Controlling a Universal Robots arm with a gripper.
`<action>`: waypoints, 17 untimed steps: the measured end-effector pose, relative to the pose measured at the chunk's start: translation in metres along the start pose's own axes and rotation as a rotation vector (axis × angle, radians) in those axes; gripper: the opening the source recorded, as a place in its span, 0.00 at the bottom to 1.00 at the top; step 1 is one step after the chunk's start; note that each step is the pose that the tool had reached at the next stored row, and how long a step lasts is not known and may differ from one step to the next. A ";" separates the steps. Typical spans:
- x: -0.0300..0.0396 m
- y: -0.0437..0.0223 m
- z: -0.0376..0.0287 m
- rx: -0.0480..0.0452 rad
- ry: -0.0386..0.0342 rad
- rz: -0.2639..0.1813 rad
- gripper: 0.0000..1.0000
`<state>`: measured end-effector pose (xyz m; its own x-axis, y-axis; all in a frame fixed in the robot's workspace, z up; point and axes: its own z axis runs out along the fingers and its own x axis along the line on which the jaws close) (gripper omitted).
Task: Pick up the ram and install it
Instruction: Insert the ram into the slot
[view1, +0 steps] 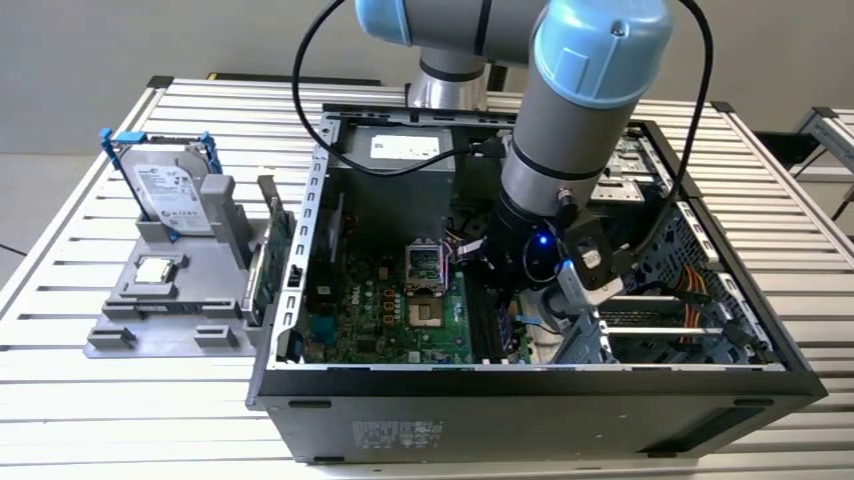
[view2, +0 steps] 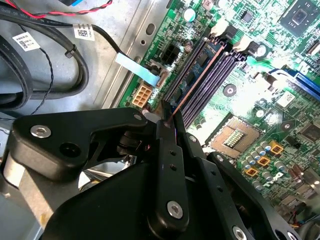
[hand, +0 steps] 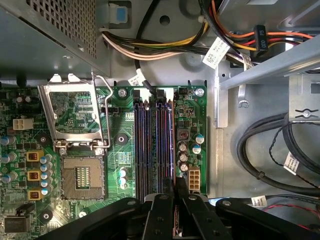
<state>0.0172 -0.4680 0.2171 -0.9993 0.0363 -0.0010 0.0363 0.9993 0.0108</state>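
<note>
The arm reaches down into the open black steel computer case (view1: 534, 400) on the ribbed metal worktop (view1: 80, 430), its matte black gripper (view2: 169, 119) closed narrow on the ram (view2: 197, 75), a thin board stick seen edge-on with a coppery top line. The ram stands upright in one of the long dark memory slots (hand: 145, 145) on the glossy green motherboard (view1: 387, 310), next to the square, pin-studded processor socket (hand: 80, 177). Near the worktop's edge on the exterior view's left, a grey plastic holder (view1: 174, 300) carries a silver hard drive (view1: 174, 195) upright in a blue bracket.
</note>
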 end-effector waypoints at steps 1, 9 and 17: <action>0.0000 0.0000 0.0000 0.0000 0.0000 0.000 0.00; 0.0010 0.0000 0.0008 -0.0001 -0.0001 0.000 0.00; 0.0010 -0.0001 0.0047 0.0002 0.0000 0.000 0.00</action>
<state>0.0162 -0.4680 0.2124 -0.9993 0.0363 -0.0010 0.0363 0.9993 0.0106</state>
